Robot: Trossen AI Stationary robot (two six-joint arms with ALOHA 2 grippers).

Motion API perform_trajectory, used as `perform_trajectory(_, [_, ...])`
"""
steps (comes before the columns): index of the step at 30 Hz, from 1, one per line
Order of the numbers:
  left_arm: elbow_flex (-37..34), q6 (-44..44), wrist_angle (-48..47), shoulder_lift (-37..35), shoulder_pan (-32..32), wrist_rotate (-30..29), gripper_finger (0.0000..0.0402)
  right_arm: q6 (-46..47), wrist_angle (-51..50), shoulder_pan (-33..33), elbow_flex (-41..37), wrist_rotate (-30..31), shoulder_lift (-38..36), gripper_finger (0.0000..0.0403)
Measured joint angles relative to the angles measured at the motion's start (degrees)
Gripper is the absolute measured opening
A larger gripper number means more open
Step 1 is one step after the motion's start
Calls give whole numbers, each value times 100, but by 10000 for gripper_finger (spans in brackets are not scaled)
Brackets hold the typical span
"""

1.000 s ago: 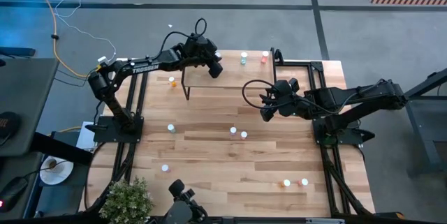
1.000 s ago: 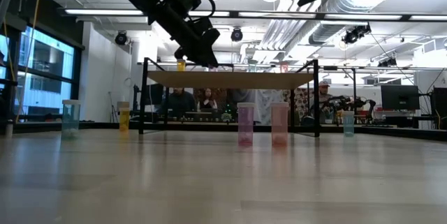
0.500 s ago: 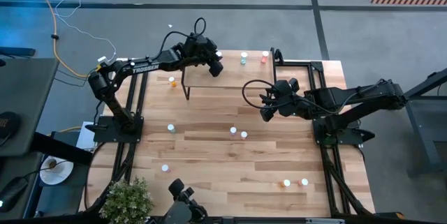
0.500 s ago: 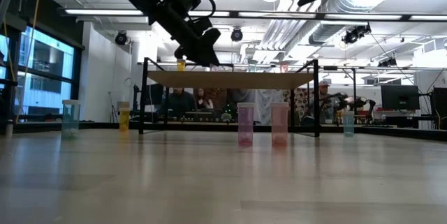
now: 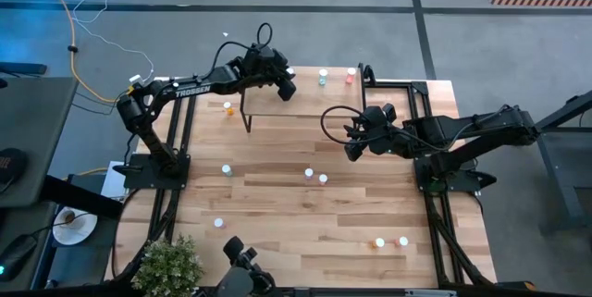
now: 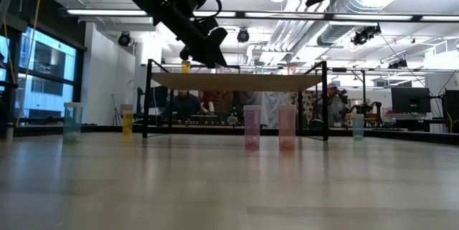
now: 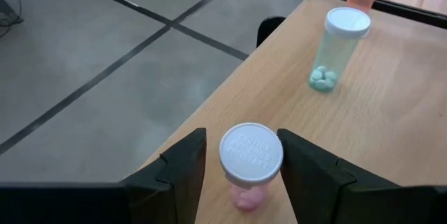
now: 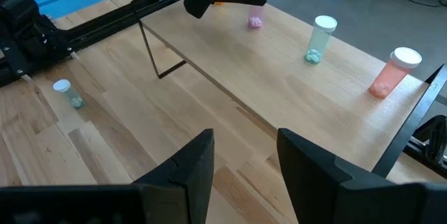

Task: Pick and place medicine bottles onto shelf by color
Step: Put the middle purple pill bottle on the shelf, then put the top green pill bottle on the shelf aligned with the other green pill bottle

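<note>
Barely anything has shifted in the high view since a second ago: both arms sit where they were. Left gripper (image 5: 285,86) hangs over the shelf (image 5: 324,98) at the upper centre of the frame, at its far edge, left of the middle. Right gripper (image 5: 352,149) hovers mid-frame over the table (image 5: 277,214), holding nothing. Two bottles stand at the shelf's far edge, a teal bottle (image 5: 323,77) and a red bottle (image 5: 351,75). Loose bottles are scattered across the table, among them an orange bottle (image 5: 228,107) left of the shelf.

Low view: left gripper, upper left of centre, is tipped down onto the shelf top; it looks slightly raised compared with a second ago. Right gripper is high at the upper right, well clear.

Left wrist view: the pink bottle (image 7: 250,165) stands upright on the shelf near its far edge, lower centre of frame. The fingers (image 7: 180,168) flank its white cap, spread, with a gap on the left side only, not pinching. Judgement: the bottle has just been let go, so this placement is done; retreat comes next.

Right wrist view: right fingers (image 8: 188,165) are spread and empty at the bottom of the frame. Pink, teal and red stand in a row across the upper frame.
</note>
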Motion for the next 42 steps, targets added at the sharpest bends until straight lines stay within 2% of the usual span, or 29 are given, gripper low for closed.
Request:
perform_trajectory(19, [12,2,145,-126,-2,22,166,-2,0,2,0,1,0,149])
perform_trajectory(26, [420,-38,-372,-127,-61,198,166,-2,-2,2,0,1,0,149])
perform_trajectory(32, [826,411,-1111,-151,-356,205,166,-2,-205,2,0,4,0,149])
perform_trajectory(39, [712,603,-1490,-647,-807,257,166,39,-560,2,0,60,0,149])
perform_trajectory(42, [586,515,-1703,-1036,-979,543,166,43,-741,4,0,100,1,149])
